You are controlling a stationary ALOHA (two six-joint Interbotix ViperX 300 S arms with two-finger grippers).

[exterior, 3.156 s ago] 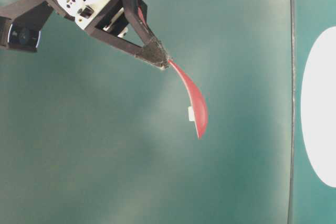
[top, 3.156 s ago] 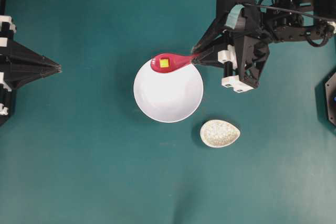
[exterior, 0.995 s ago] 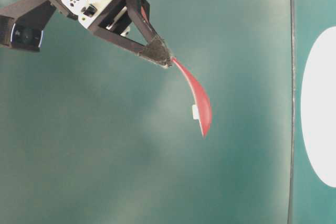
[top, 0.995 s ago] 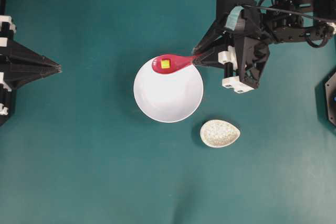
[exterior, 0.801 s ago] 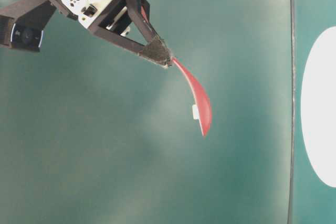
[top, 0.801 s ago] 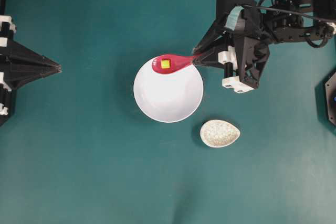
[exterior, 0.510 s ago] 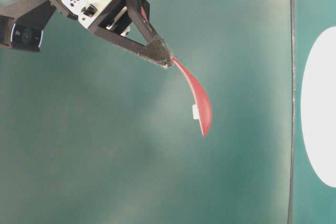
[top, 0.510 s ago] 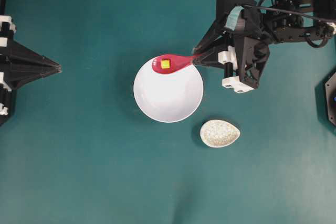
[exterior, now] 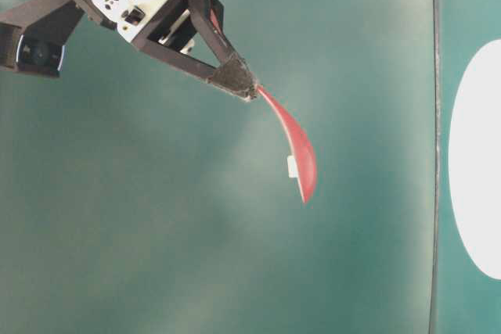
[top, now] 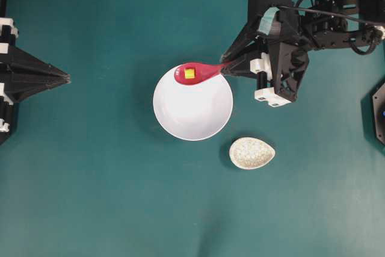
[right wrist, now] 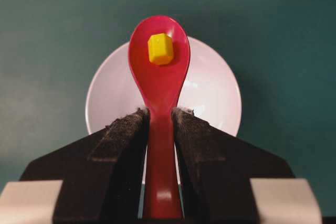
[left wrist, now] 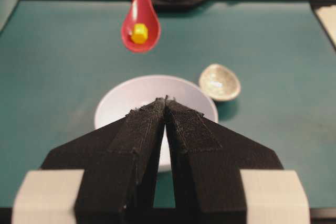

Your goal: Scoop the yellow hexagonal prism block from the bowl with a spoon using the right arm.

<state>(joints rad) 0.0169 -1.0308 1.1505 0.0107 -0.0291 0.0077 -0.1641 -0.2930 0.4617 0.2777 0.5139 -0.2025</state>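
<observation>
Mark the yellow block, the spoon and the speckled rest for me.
yellow block [right wrist: 160, 49], right wrist view, its top face.
spoon [right wrist: 159, 85], right wrist view, the neck of its bowl.
speckled rest [top: 252, 153], overhead view, its middle.

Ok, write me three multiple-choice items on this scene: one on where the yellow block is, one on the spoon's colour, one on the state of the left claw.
1. Where is the yellow hexagonal prism block?
A. On the floor of the bowl
B. In the spoon
C. In the speckled rest

2. What colour is the spoon?
A. Pink-red
B. Blue
C. White

3. How does the left claw stand?
A. Wide open
B. Shut on the spoon
C. Shut, holding nothing

Key:
1 B: the right wrist view shows the block lying in the spoon, which the right claw grips by the handle above the bowl.
2 A: it reads glossy pink-red in every view.
3 C: the left wrist view shows its tips together, with nothing between them.
</observation>
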